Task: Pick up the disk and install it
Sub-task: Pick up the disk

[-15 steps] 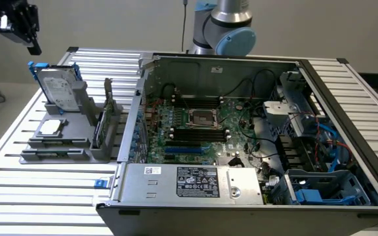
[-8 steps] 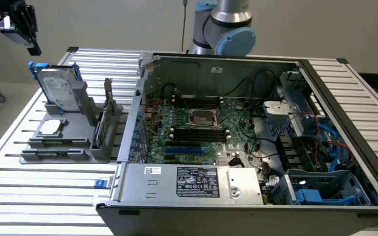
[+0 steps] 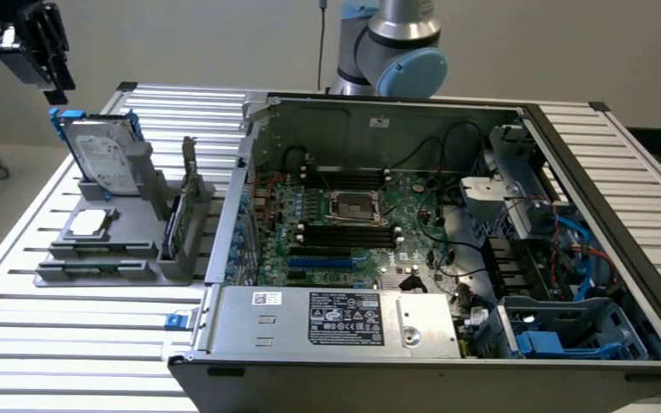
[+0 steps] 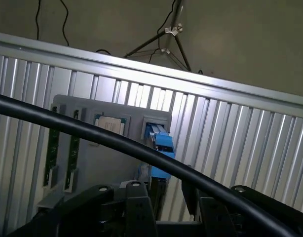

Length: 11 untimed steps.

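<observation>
Up above the grey holder [image 3: 124, 267] hangs the pincer [image 3: 58, 84], fingers [image 4: 136, 202] apart, nothing between them. The disk [image 3: 101, 155] stands upright on its edge in a slot at one end of the holder, blue frame round it, white label showing. It sits just below the pincer, with clear air between the two. From the wrist camera, the disk's blue edge lines up with the gap between the dark fingers. The open computer case [image 3: 423, 116] lies beside the holder

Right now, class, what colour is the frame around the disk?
Blue. The frame edging the disk shows best in the exterior view.
</observation>
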Each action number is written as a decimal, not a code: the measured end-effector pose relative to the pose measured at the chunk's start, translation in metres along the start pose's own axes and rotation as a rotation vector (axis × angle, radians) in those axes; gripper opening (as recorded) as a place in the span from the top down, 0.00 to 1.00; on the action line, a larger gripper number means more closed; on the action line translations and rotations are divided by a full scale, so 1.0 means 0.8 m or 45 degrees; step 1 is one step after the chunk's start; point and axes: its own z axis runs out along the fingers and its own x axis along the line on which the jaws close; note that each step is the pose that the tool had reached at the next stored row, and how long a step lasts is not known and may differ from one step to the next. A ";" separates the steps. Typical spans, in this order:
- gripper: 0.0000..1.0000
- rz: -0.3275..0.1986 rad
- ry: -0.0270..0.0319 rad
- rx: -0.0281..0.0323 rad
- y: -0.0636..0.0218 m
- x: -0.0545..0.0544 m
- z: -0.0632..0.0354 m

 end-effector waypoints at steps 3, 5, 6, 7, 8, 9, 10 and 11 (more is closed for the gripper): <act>0.52 0.025 0.0005 0.0057 0.000 0.000 0.005; 0.52 0.051 0.0003 0.0076 0.001 0.000 0.009; 0.52 0.064 0.0002 0.0083 0.001 0.000 0.011; 0.52 0.079 0.0000 0.0090 0.001 0.000 0.013; 0.52 0.094 -0.0001 0.0092 0.001 0.000 0.015; 0.52 0.110 -0.0003 0.0095 0.001 0.000 0.017; 0.52 0.124 -0.0005 0.0097 0.001 0.000 0.019; 0.52 0.137 -0.0003 0.0098 0.002 0.000 0.021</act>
